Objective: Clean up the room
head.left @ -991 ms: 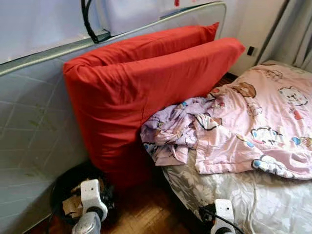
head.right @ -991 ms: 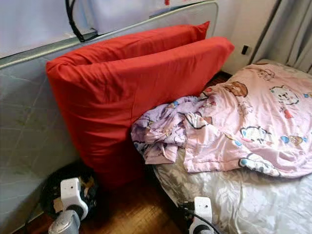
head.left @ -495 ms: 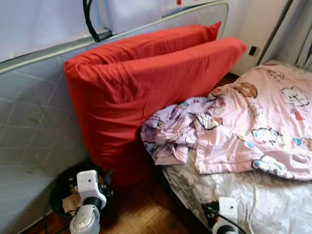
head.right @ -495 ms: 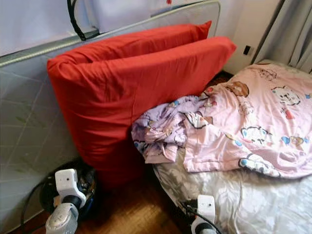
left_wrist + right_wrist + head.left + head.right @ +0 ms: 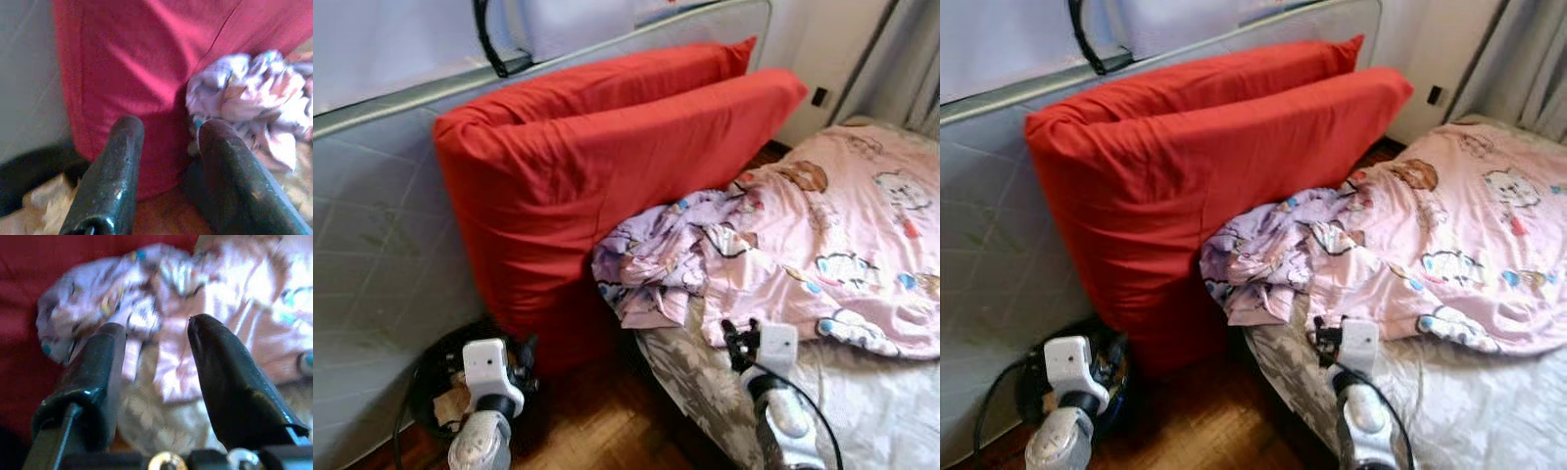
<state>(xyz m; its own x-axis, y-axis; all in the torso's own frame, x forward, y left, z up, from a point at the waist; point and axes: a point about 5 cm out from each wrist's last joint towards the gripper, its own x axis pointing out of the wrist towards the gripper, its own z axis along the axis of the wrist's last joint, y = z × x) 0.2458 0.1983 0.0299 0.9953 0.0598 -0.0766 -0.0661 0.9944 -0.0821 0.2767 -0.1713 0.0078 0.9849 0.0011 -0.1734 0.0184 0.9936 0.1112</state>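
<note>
Right claw [image 5: 154, 377], fingers wide and empty, sits just short of the crumpled pink blanket [image 5: 783, 245] straight ahead on the bed [image 5: 862, 411], nearer than the left claw [image 5: 166, 171], also wide, low by the folded red cushion [image 5: 607, 186].

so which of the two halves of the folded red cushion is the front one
The lower half, whose face meets the crumpled pink blanket; the other half stands behind it against the grey mattress.

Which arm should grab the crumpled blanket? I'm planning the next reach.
Right. The right gripper is over the bed, jaws open toward the blanket; the left gripper is low by the folded red cushion.
</note>
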